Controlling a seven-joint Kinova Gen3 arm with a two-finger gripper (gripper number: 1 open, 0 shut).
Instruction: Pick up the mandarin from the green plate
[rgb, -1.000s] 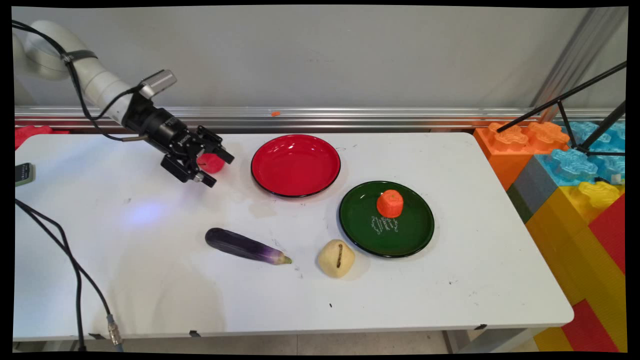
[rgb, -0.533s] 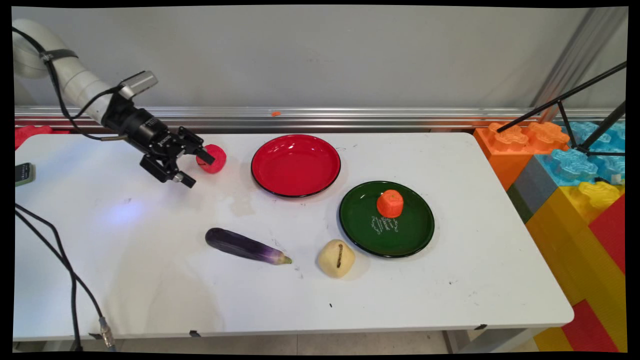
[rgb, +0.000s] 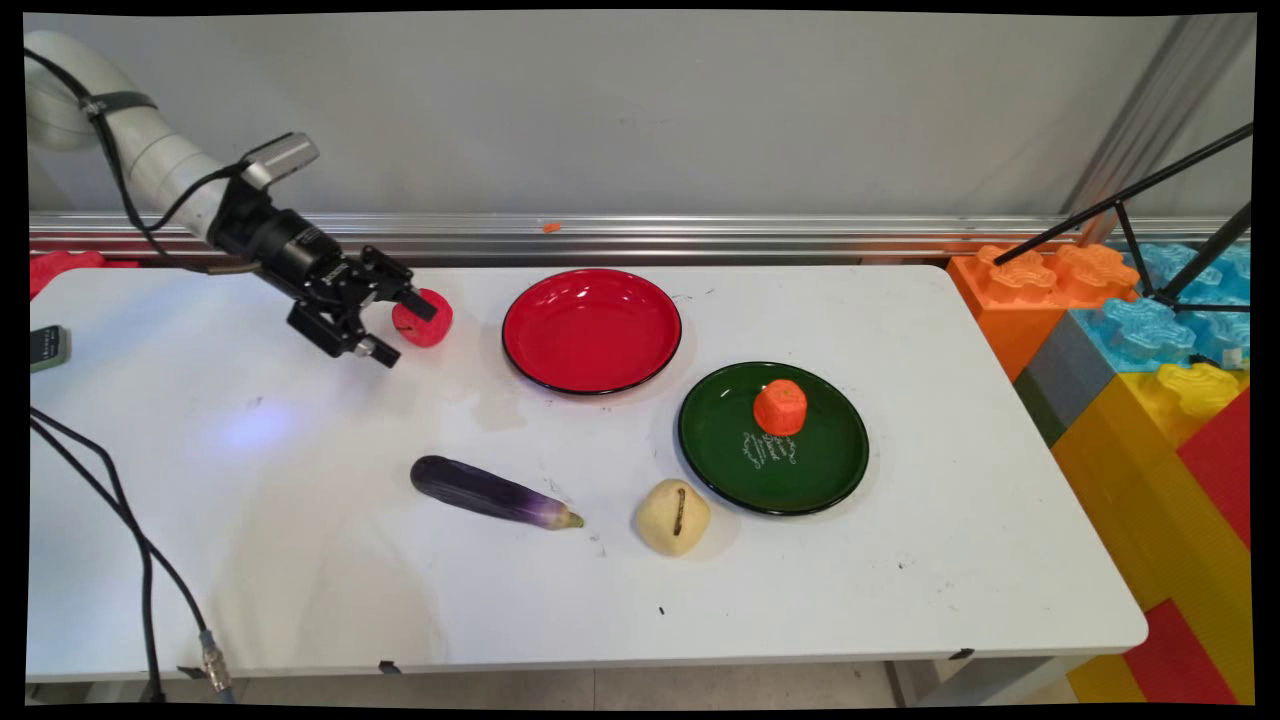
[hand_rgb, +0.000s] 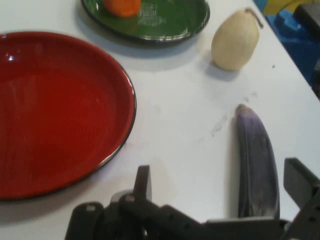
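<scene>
White table (rgb: 900, 620) scene: purple eggplant (rgb: 492, 492) and pale pear (rgb: 672, 516) lie nearest, green plate (rgb: 820, 480) carrying an orange fruit (rgb: 780, 407) beyond, then red plate (rgb: 591, 330); black gripper (rgb: 398, 329), fingers spread wide, hovers beside a red fruit (rgb: 428, 323)

Robotics lab: white table (rgb: 800, 600), toy food, giant blocks (rgb: 1150, 350).

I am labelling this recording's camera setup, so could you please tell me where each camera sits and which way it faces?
Main view: fixed above the table's near side, looking down across it at the wall; the arm and gripper enter upper left, beside a red fruit.
Hand view: on the hand, looking along the open gripper, its linkage at the bottom.
Shared: red plate, green plate, eggplant, pear.
</scene>
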